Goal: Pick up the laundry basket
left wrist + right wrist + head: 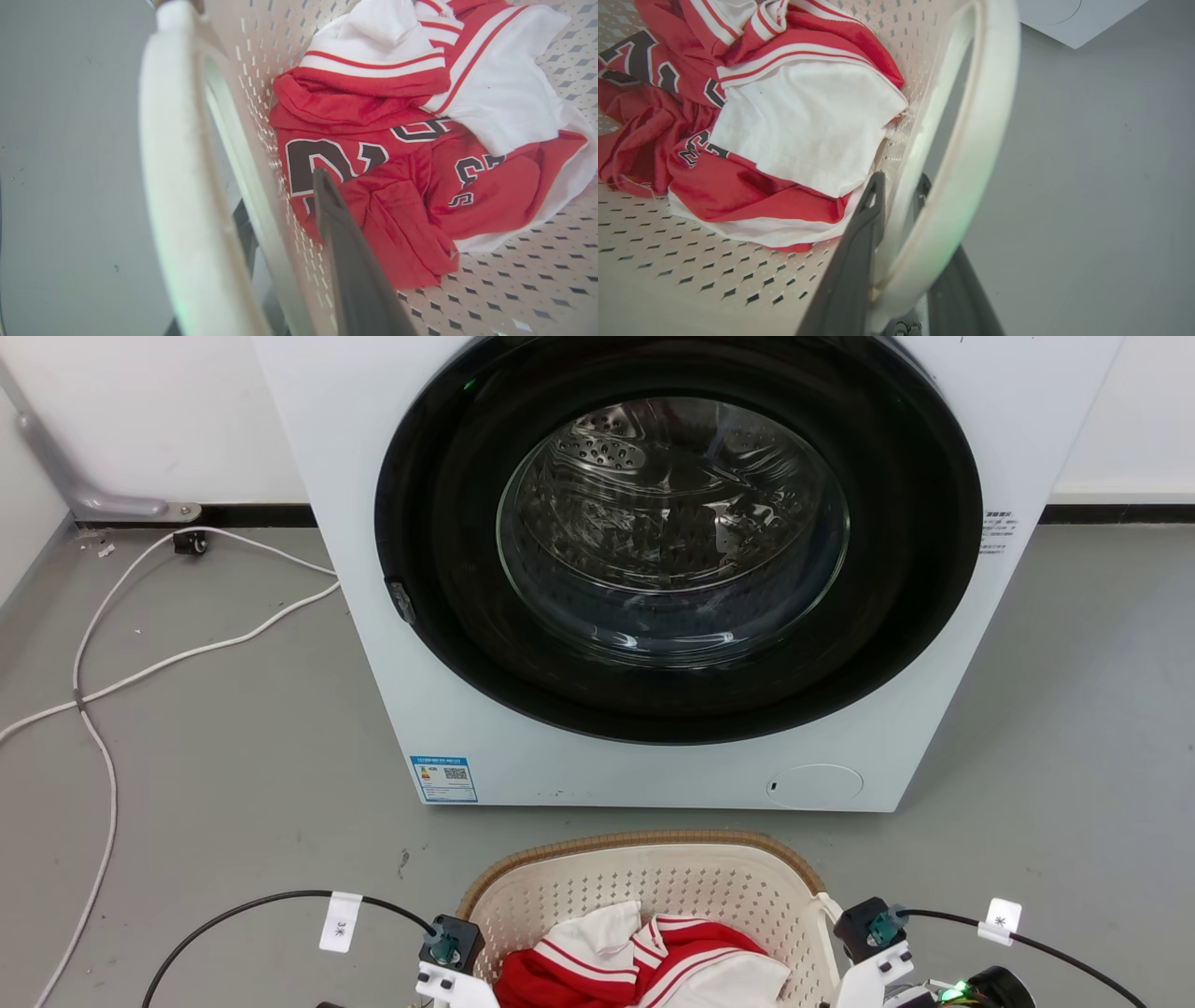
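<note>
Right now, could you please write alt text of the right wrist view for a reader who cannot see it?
The dark fingers of the right gripper straddle the wall of the laundry basket by its white handle, one inside, one outside. A crumpled red-and-white jersey lies in it; grey floor beyond.

The grey floor (233,756) runs to the wall at 12 o'clock. A white washing machine (653,775) stands on it at the centre, door shut. From about 9 o'clock a white cable (79,702) snakes loosely over the floor towards 7 o'clock, and a small black part (189,542) lies at 10 o'clock by the skirting. At 6 o'clock, close before the machine, is the laundry basket (672,887); its base is hidden.
</note>
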